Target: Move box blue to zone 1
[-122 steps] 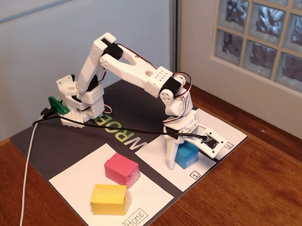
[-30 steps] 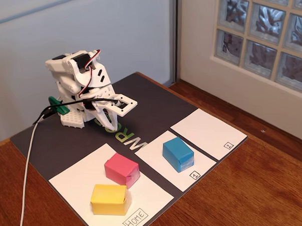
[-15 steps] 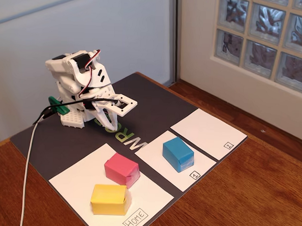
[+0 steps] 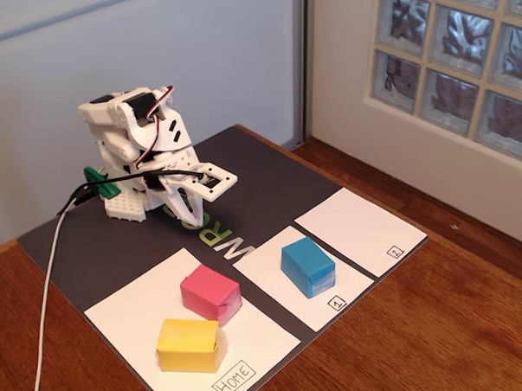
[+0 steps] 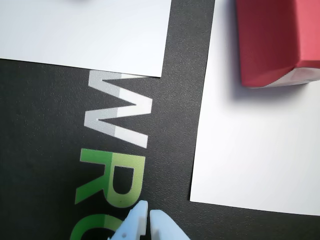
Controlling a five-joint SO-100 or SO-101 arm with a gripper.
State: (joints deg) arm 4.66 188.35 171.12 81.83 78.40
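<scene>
The blue box [image 4: 307, 266] sits on the white zone 1 sheet [image 4: 270, 276], whose boxed "1" [image 4: 336, 303] is at its near right corner. The arm is folded back at the far left of the dark mat, and my gripper [image 4: 193, 218] is low over the mat lettering, well apart from the box. In the wrist view my gripper [image 5: 148, 212] enters at the bottom edge with its fingertips [image 5: 162, 221] together and nothing between them. The blue box is out of the wrist view.
A pink block [image 4: 210, 293] [image 5: 272, 42] and a yellow block [image 4: 188, 345] sit on the "Home" sheet [image 4: 126, 315] [image 5: 250, 150]. The zone 2 sheet [image 4: 359, 228] lies to the right. The dark mat [image 4: 94, 240] rests on a wooden table; walls stand behind.
</scene>
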